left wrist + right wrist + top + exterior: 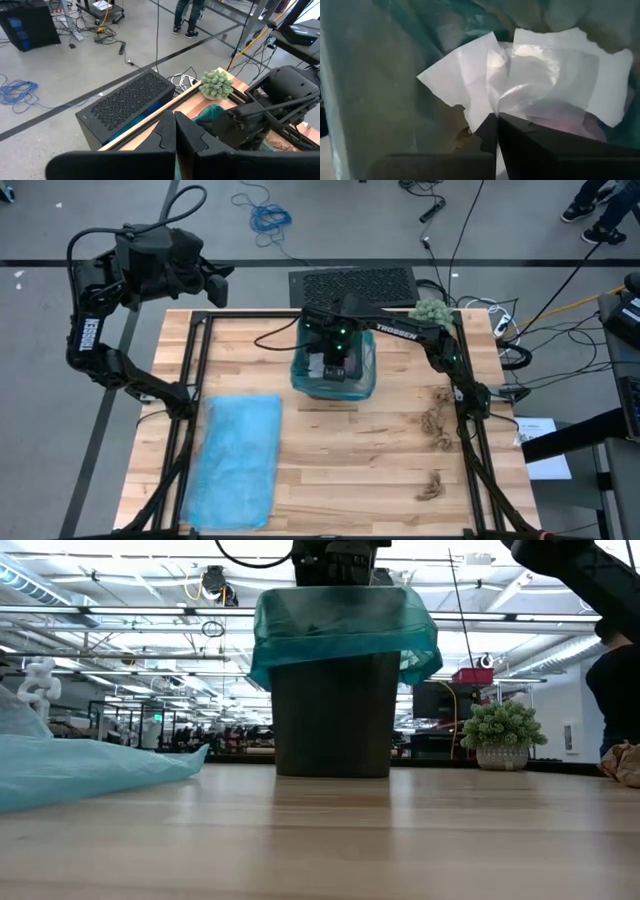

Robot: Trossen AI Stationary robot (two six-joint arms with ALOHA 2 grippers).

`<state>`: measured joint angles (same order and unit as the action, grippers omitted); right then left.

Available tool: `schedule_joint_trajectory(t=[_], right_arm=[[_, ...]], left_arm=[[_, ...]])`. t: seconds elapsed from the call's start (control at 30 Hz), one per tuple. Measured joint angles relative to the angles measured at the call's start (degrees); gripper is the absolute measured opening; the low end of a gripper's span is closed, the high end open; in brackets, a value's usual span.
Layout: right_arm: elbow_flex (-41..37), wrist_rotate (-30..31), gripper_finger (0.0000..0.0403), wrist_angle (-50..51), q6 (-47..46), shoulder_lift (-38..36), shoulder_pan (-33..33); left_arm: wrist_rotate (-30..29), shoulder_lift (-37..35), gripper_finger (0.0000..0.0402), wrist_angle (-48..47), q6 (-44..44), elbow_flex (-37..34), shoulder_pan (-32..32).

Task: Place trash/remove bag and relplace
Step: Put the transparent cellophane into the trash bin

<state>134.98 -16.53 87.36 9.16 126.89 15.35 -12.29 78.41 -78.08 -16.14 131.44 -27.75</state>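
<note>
High view: bin (334,372), teal-lined, at desk (330,480) rear centre; right gripper (336,366) lowered into its mouth. Brown paper wads (437,423) scattered near the right edge. Flat blue bag (238,460), long axis front-to-back. Left gripper (222,278) beyond the rear-left corner.

Low view: bin upright.

Left wrist view: fingers (167,137) pressed together, empty.

Right wrist view: fingers (492,131) together; white scraps (530,75) just beyond; pinch unclear.

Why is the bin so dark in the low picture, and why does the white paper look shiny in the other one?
Low view: bright ceiling lights behind leave the dark bin with its teal plastic liner backlit, and the near wooden tabletop looks soft. Right wrist view: light glares off the clear plastic film over the white paper inside the liner, just past the right hand.
</note>
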Motion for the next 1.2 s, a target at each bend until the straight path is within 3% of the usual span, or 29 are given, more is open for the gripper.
schedule_joint_trajectory(t=[0.77, 1.2], right_arm=[[0.0, 0.17, 0.0, 0.3, 14.48, -1.73, 0.02], [0.0, 3.17, 0.0, -0.19, 18.96, -3.3, 0.02]], left_arm=[[0.03, 1.8, 0.0, -0.02, 1.5, 0.0, 0.02], [1.56, 1.79, 0.0, 0.0, 3.26, 0.0, 0.02]])
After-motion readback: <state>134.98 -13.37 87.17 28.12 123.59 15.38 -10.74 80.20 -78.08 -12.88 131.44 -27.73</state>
